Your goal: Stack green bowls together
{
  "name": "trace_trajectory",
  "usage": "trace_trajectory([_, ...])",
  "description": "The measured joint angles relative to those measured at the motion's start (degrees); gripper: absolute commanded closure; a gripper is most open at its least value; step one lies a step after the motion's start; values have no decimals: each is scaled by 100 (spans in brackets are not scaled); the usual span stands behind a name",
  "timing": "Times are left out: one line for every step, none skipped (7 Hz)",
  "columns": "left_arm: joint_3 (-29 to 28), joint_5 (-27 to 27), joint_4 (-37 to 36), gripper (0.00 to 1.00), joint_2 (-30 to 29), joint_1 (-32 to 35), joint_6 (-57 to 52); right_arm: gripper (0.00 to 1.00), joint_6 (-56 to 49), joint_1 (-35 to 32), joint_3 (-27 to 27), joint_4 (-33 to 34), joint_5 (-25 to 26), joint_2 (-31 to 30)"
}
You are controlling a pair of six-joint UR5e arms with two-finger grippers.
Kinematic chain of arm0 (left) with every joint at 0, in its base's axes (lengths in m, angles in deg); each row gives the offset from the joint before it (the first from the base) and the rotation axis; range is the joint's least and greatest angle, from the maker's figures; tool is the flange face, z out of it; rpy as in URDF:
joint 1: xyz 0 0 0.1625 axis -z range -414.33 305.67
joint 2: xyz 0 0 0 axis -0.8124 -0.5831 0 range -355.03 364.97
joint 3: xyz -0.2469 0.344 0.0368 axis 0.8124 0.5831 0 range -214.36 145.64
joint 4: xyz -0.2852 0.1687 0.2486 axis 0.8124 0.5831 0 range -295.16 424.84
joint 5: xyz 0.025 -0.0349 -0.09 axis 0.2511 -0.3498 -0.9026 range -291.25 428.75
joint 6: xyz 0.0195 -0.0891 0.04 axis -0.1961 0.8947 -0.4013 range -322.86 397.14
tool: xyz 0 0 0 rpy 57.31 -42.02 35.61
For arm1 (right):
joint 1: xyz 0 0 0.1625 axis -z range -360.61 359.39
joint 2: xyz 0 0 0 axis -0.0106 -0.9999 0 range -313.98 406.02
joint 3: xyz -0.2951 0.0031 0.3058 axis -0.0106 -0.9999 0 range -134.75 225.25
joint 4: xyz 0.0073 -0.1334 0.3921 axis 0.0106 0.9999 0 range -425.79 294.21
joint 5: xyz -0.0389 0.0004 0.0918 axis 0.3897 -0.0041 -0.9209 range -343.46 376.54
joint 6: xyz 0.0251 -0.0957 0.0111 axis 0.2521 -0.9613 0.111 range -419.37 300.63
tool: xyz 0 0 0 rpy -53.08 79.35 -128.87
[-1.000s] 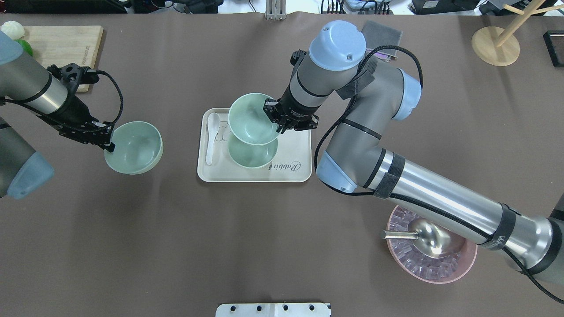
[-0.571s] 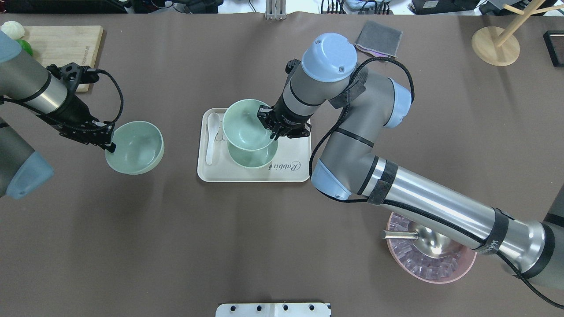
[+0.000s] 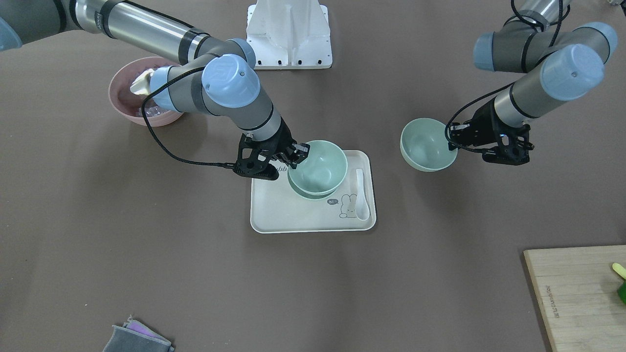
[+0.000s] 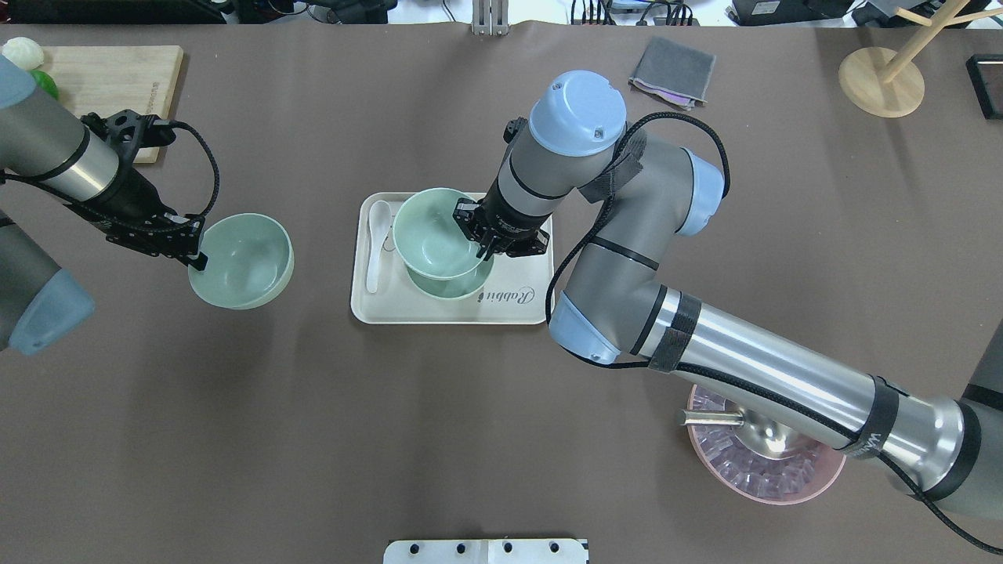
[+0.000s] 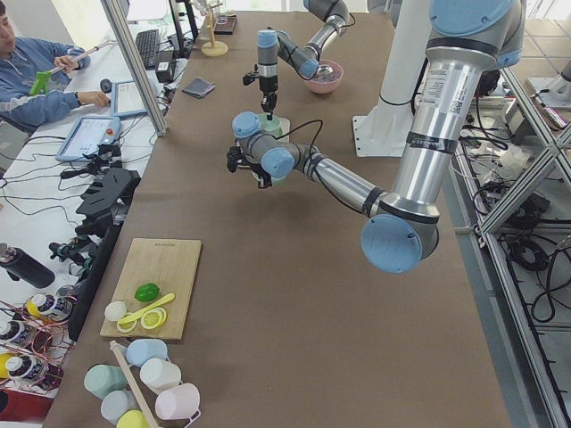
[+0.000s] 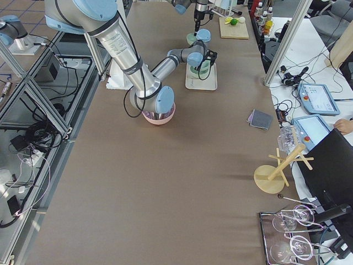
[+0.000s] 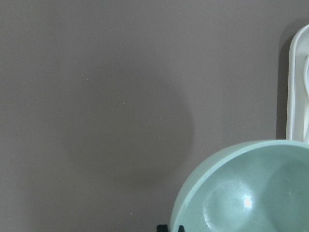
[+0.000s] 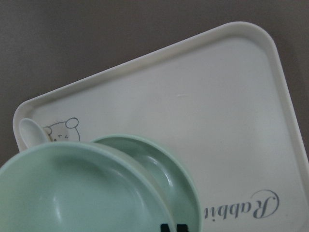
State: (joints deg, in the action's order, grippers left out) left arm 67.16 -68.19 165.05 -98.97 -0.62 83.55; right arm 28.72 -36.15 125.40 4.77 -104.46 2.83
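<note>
My right gripper [image 4: 479,244] is shut on the rim of a pale green bowl [image 4: 429,233]. It holds that bowl low over a second green bowl [image 4: 462,285] that sits on the cream tray [image 4: 517,307]. The held bowl overlaps the lower one, slightly offset; I cannot tell if they touch. The right wrist view shows the held bowl [image 8: 72,193] over the lower bowl [image 8: 166,166]. My left gripper [image 4: 196,254] is shut on the rim of the third green bowl [image 4: 244,261], held above the table to the left of the tray. That bowl also shows in the left wrist view [image 7: 251,193].
A white spoon [image 4: 376,243] lies on the tray's left side. A pink bowl with a metal scoop [image 4: 764,462] stands at the near right under my right arm. A grey cloth [image 4: 674,70], a wooden stand [image 4: 881,78] and a cutting board [image 4: 110,78] lie at the far edge.
My right gripper has carried its bowl toward me, a little left and lower, until it overlaps the bowl on the tray. My left arm has barely moved.
</note>
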Motion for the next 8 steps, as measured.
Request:
trace_trajectory([4, 0, 2, 100, -2, 0, 20, 33, 4, 10, 0, 9, -7, -5])
trace_trajectory([9, -3, 2, 100, -6, 0, 50, 0, 4, 28, -3, 18, -8, -13])
trace_trajectory([16, -4, 4, 100, -10, -1, 97, 0, 0, 63, 0, 24, -5, -16])
trace_trajectory([21, -2, 6, 100, -11, 0, 129, 0, -1, 96, 23, 27, -4, -19])
trace_trajectory([23, -17, 5, 100, -15, -3, 147, 0, -2, 103, 74, 30, -30, -32])
trace_trajectory([25, -81, 1, 100, -59, -5, 239, 0, -4, 50, 144, 38, -127, -51])
trace_trajectory([14, -154, -1, 100, -204, -4, 475, 0, -22, -110, 260, 48, -310, -125])
trace_trajectory([-28, -186, -2, 100, -459, -19, 807, 0, -92, -372, 506, 52, -540, -371])
